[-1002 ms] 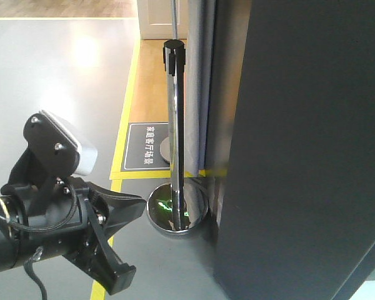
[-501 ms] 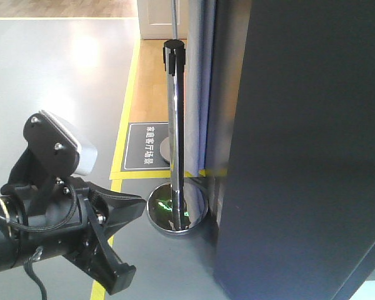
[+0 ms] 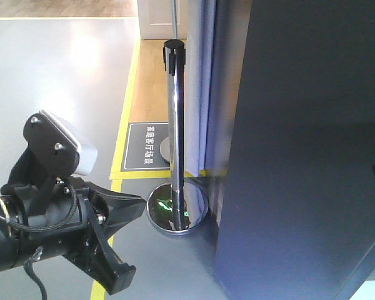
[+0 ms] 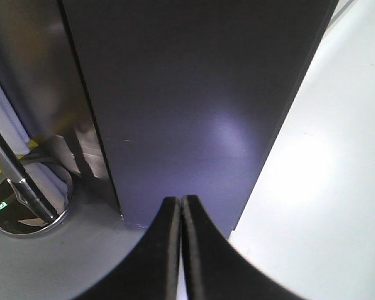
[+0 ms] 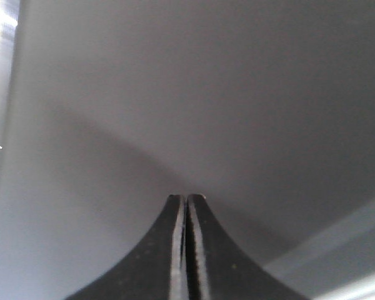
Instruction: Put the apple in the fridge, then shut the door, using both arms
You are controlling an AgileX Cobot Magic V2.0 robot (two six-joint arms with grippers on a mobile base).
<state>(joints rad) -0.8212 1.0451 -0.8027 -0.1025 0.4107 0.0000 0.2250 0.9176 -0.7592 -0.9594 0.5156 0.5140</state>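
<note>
The apple is out of view. The fridge (image 3: 300,156) fills the right of the front view as a tall dark grey body, and only its outer faces show. I cannot tell the door from the rest of it. My left arm (image 3: 50,231) reaches in low at the left, apart from the fridge. The left gripper (image 4: 181,201) is shut and empty, pointing at the fridge's lower corner (image 4: 194,112). The right gripper (image 5: 187,197) is shut and empty, with its tips at a plain grey surface (image 5: 194,94). I cannot tell whether they touch it.
A chrome barrier post (image 3: 175,125) on a round mirrored base (image 3: 177,211) stands just left of the fridge, with a pale curtain (image 3: 197,81) behind it. Yellow floor tape (image 3: 126,106) and a dark floor sign (image 3: 147,147) lie beyond. Light floor (image 4: 325,187) runs right of the fridge.
A small dark shape has appeared at the right edge of the front view, against the fridge's face. The left arm has not moved.
</note>
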